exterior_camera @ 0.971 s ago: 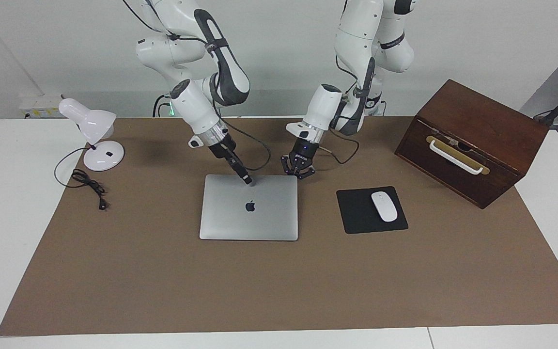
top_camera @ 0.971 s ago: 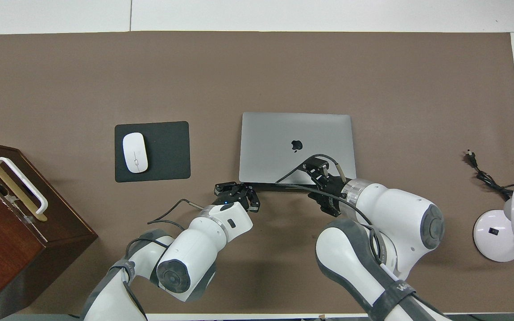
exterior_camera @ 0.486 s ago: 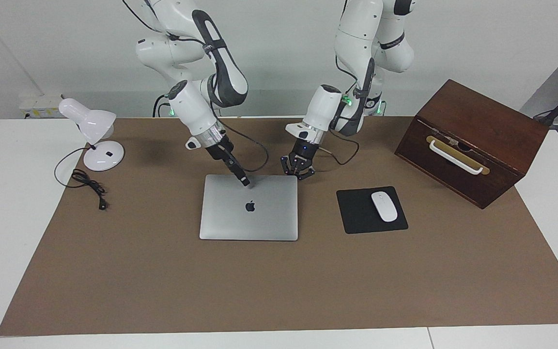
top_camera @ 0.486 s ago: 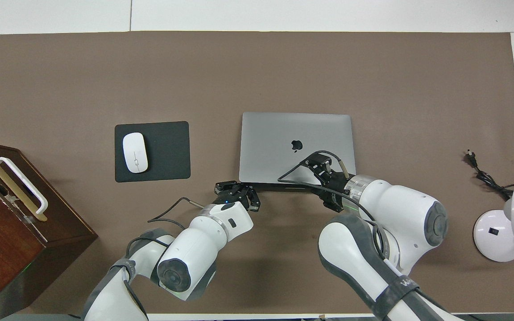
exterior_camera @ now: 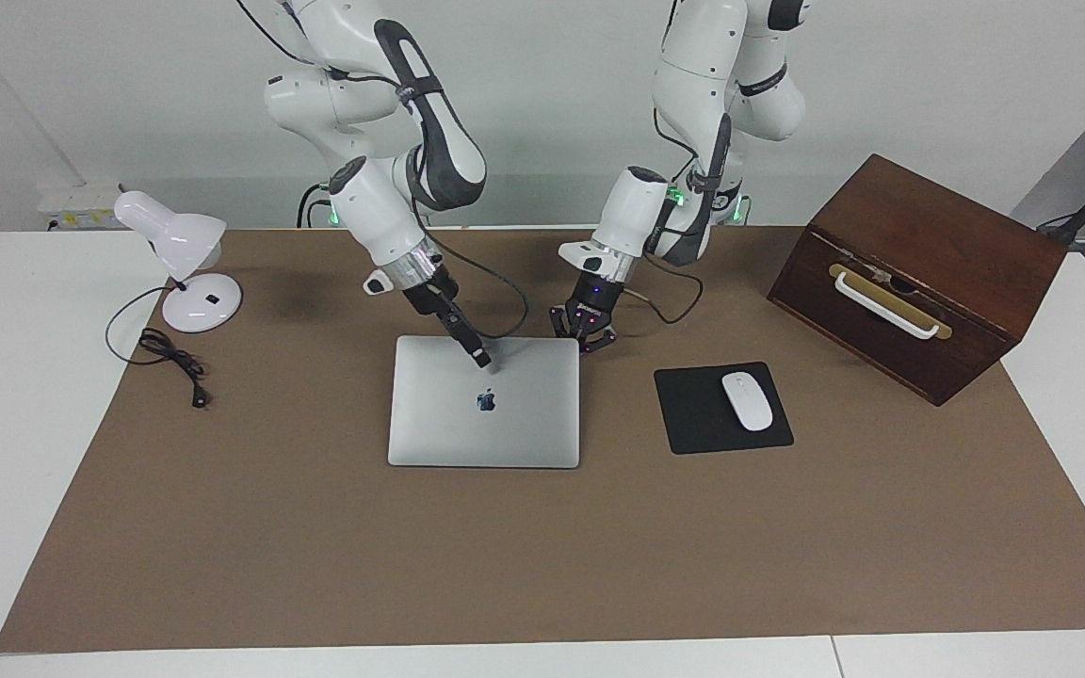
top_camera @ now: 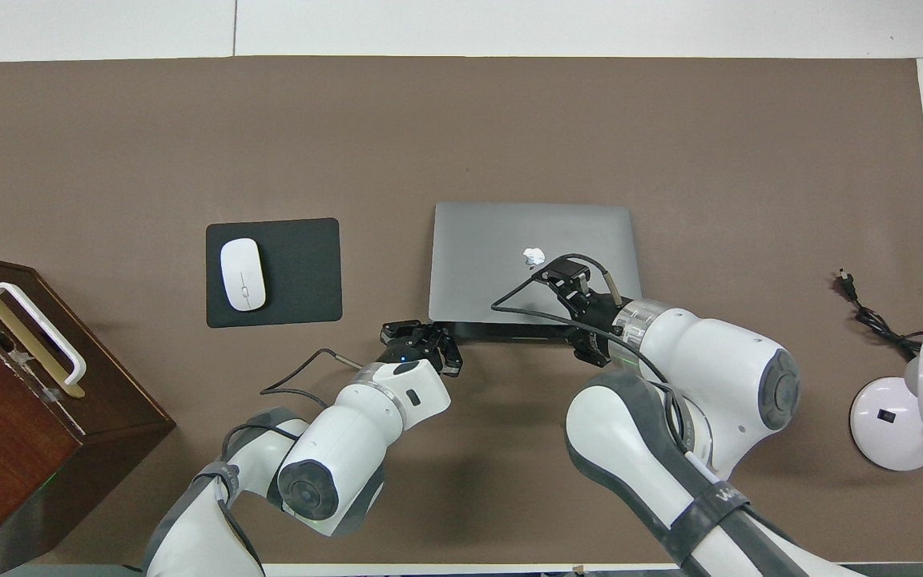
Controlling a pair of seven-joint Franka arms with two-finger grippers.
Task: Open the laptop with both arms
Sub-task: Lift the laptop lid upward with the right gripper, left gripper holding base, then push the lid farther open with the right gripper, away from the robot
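Observation:
The silver-grey laptop [exterior_camera: 505,424] [top_camera: 501,240] lies on the brown mat, logo up, midway between the two arms. A thin dark gap shows under the lid along the edge nearest the robots. My right gripper [exterior_camera: 482,360] [top_camera: 564,274] slants down onto the lid just beside the logo, on the part nearest the robots. My left gripper [exterior_camera: 586,341] [top_camera: 417,350] is shut, its tips low at the laptop's corner nearest the robots toward the left arm's end. Whether it touches that corner I cannot tell.
A black mouse pad [exterior_camera: 693,419] with a white mouse [exterior_camera: 747,401] lies beside the laptop toward the left arm's end. A brown wooden box [exterior_camera: 919,273] with a white handle stands past it. A white desk lamp [exterior_camera: 189,273] and its cable [exterior_camera: 170,363] sit at the right arm's end.
The lid's edge nearest the robots has lifted slightly and the logo now glints. The right gripper slid a little farther onto the lid. The left gripper has stayed almost still at the corner.

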